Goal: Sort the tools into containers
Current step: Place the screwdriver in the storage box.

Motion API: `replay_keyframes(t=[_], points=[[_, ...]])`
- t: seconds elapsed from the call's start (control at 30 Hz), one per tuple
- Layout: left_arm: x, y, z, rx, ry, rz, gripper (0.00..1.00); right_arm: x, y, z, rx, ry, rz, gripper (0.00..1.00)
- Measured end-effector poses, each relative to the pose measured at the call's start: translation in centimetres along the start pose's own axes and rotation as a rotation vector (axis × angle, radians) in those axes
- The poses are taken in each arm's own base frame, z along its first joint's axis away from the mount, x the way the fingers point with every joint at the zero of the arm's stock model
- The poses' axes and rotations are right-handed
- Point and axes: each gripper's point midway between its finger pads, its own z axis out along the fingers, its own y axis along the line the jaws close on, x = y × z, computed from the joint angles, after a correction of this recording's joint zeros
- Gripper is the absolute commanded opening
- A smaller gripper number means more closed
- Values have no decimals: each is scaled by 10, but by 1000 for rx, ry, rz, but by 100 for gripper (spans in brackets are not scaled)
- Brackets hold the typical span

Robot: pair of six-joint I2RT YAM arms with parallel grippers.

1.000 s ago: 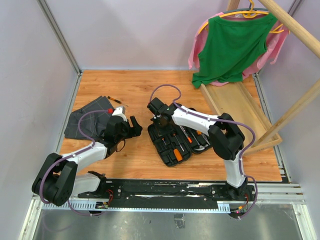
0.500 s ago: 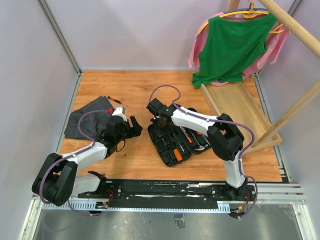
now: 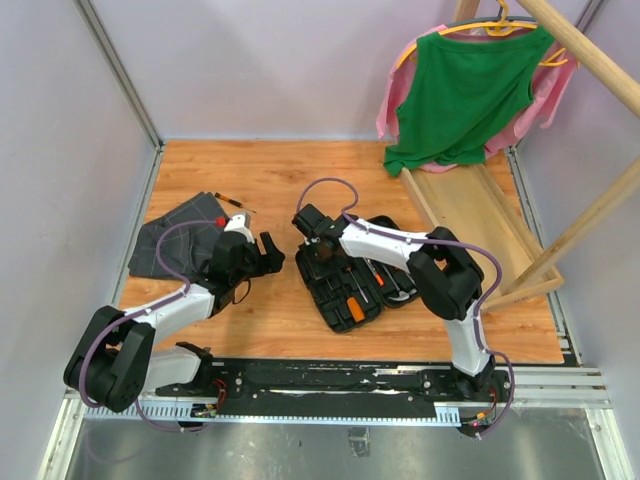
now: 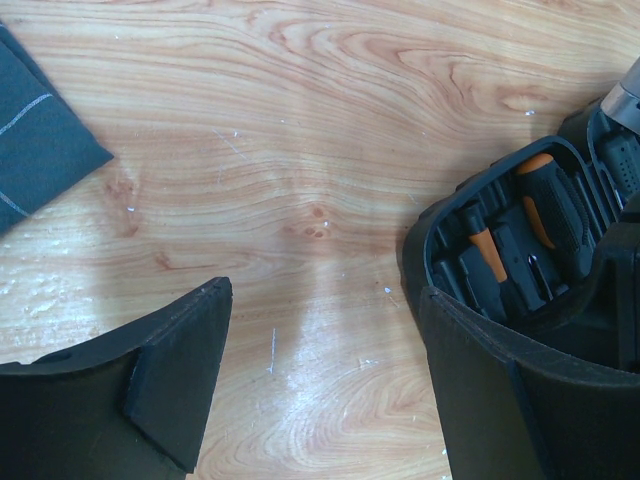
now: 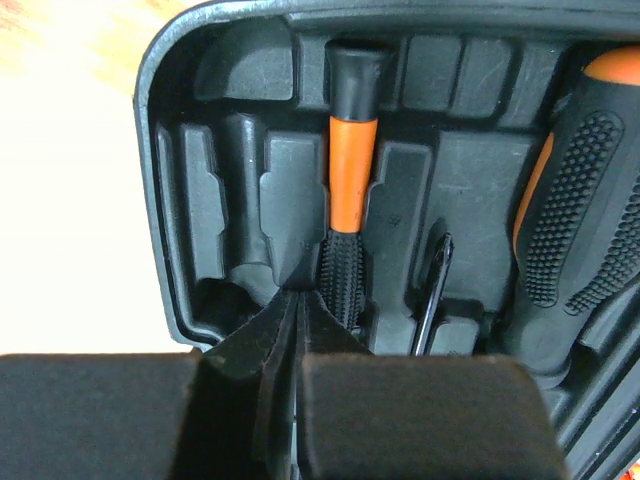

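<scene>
Presently the right gripper [image 5: 298, 298] sits clenched, seemingly empty, inside the tool case [image 5: 160, 210] beside a screwdriver [image 5: 350, 180]: light, rigid, best pinched at its ribbed black collar. The left gripper [image 4: 320, 300] gapes.

tool case [image 5: 165, 200] cropped, screwdriver [image 5: 350, 170] end hidden

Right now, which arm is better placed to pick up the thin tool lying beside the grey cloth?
Left. The left end effector is open, empty, close to the thin tool by the cloth; the right end effector is shut, down in the tool case, farther away.
</scene>
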Motion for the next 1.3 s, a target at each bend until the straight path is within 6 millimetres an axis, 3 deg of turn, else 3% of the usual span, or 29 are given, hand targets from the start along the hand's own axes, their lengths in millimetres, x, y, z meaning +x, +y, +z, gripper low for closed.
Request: replay_keyframes(t=[0.57,0.67,0.83,0.97,1.17,1.3], points=[[-4,1,-1,-9,-16,-1,80,-17,9,-26,-9,-90,-63,13],[-7,0,-2,-5,-29,-2,79,-29,13,-48,-29,-155,-73,15],[-8,-1,-3,-2,-31,-3,80,-51,16,-105,-61,-338,-72,19],[-3,-2,-4,4,-5,-4,80,-47,3,-128,-45,-413,-53,22],[-1,-15,-1,34,31,-24,81,-9,-43,-102,8,-354,32,27],[14,-30,4,58,83,-17,79,10,-69,-93,28,-335,93,27]])
